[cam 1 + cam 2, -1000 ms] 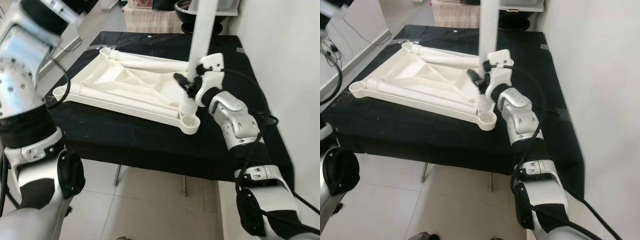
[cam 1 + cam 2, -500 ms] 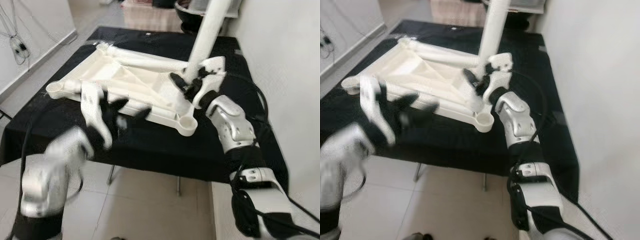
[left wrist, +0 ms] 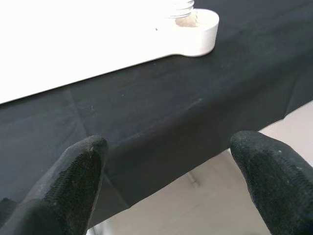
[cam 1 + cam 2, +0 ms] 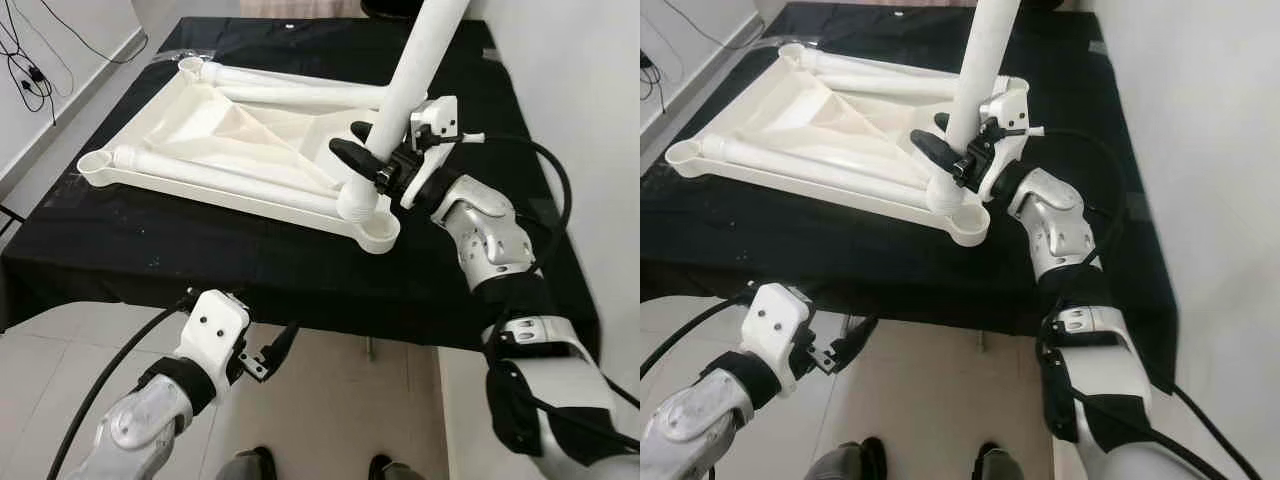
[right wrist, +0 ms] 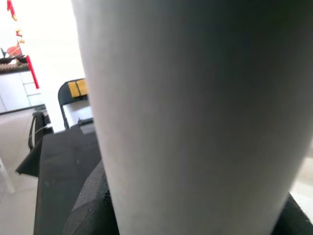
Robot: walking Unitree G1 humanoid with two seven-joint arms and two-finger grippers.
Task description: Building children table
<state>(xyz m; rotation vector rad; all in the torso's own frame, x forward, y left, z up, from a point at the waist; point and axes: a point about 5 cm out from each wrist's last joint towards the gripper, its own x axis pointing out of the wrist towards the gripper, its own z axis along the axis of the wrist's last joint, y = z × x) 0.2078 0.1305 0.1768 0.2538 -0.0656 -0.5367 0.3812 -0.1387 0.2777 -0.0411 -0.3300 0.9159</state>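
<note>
A white table leg (image 4: 415,75) is held tilted just beside the upturned tabletop's (image 4: 240,150) 4 o'clock corner socket on the black desk (image 4: 150,255). The right tool (image 4: 375,165) clamps it; seating or twisting it home likely comes next. The left tool (image 4: 265,358) hangs open and empty below the desk edge.

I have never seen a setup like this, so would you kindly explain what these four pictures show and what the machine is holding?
This is a humanoid robot with two silver arms, each ending in a two-fingered black pincer. The two wide pictures come from its head camera, looking down; the two close-ups come from cameras on its wrists. On the black-draped table lies a white plastic children's tabletop, upside down, with round corner sockets. The right pincer grips a white table leg, holding it, tilted, with its lower end just beside the near corner socket. The left pincer is open and empty, below the table's front edge.
</note>
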